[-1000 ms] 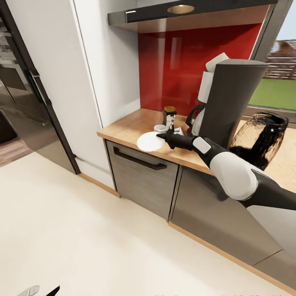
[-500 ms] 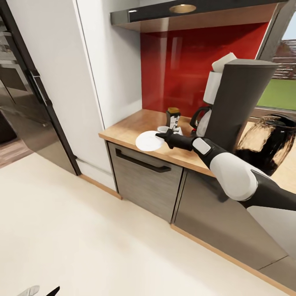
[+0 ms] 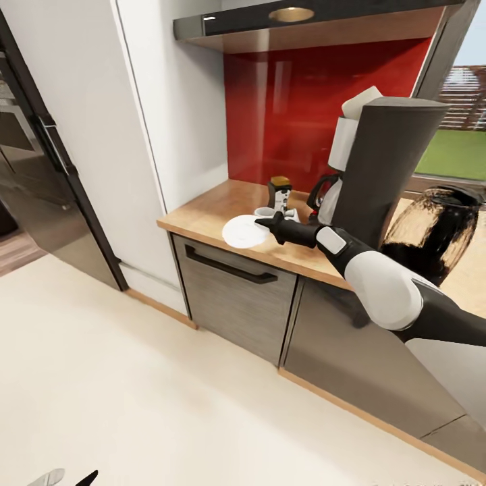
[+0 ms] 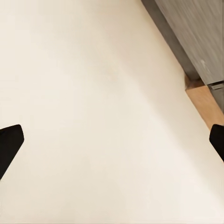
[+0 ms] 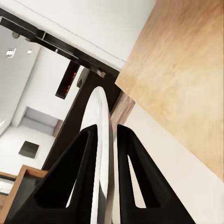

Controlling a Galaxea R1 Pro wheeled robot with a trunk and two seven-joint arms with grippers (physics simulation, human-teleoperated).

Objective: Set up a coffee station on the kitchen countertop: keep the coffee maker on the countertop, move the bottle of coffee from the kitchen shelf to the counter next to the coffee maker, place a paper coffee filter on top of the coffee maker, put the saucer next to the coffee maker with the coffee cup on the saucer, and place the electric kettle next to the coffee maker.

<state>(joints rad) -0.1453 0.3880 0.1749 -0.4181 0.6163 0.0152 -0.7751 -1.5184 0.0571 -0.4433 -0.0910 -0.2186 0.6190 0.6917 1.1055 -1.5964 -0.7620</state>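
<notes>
A light wood worktop [image 3: 209, 212] runs along grey cabinet fronts [image 3: 233, 297], backed by a red wall panel [image 3: 297, 101] under a glossy dark shelf [image 3: 324, 13] with a round light in its underside. A pale floor [image 3: 135, 391] spreads in front, a dark tall appliance [image 3: 40, 175] stands at the left, and a window at the right looks onto grass.

On the worktop the tall dark grey coffee maker [image 3: 385, 169] carries an off-white paper filter [image 3: 361, 101] at its top. The small coffee jar [image 3: 279, 192] with its yellow lid stands just beside it, and a white cup [image 3: 264, 212] sits near the jar. The smoky kettle [image 3: 432, 229] is on the machine's other side.

The right gripper [image 3: 266, 223] reaches over the worktop's near edge with its jaws narrow, pinched on the rim of the white saucer [image 3: 244, 231]. In the right wrist view the saucer [image 5: 99, 135] runs edge-on between the two black fingers [image 5: 77, 182]. The left gripper [image 4: 112, 144] hangs low over the floor with its jaws wide apart and nothing between them.

The step in hand looks like placing the saucer next to the coffee maker. The next move probably calls for setting it flat on bare wood close to the machine, letting go, then lifting the cup onto it. Whether the saucer already touches the worktop cannot be told.
</notes>
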